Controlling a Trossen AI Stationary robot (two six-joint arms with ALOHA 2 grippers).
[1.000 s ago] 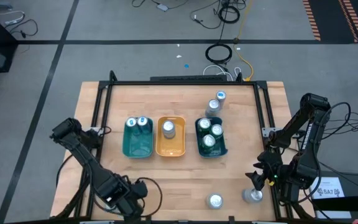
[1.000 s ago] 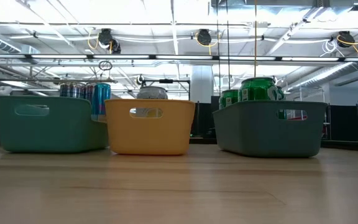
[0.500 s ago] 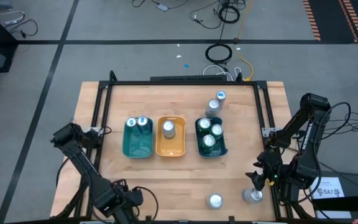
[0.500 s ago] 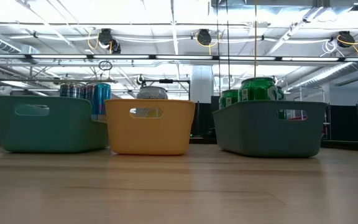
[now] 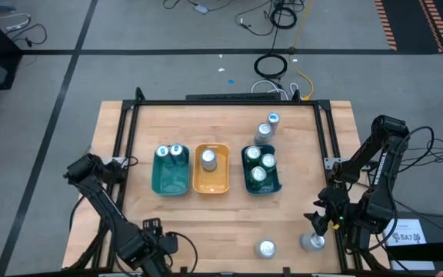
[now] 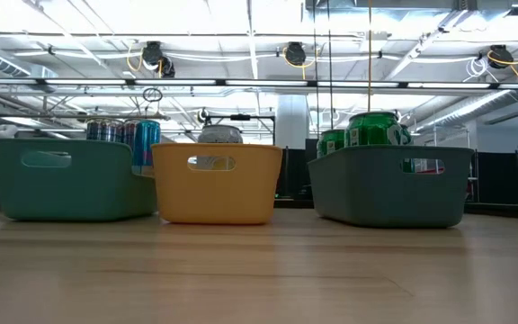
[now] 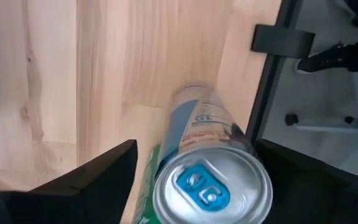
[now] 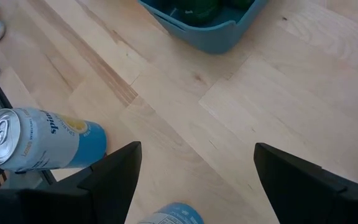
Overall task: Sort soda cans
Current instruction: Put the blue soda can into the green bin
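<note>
Your left claw (image 5: 151,245) is sitting at the near left edge of the wooden worktop (image 5: 221,201), fingers spread wide around a pale blue aluminium soda can (image 7: 207,171) but not clamping it as far as I can tell. Your right claw (image 5: 319,221) is hovering wide open and empty near the right edge, over two more silver-topped cans (image 5: 266,248). The teal plastic bin (image 5: 171,183), yellow bin (image 5: 212,181) and dark green bin (image 5: 261,184) are all holding cans already. My worry: that left can is right by the worktop edge, so an off-centre squeeze could tip it or knock it off.
</note>
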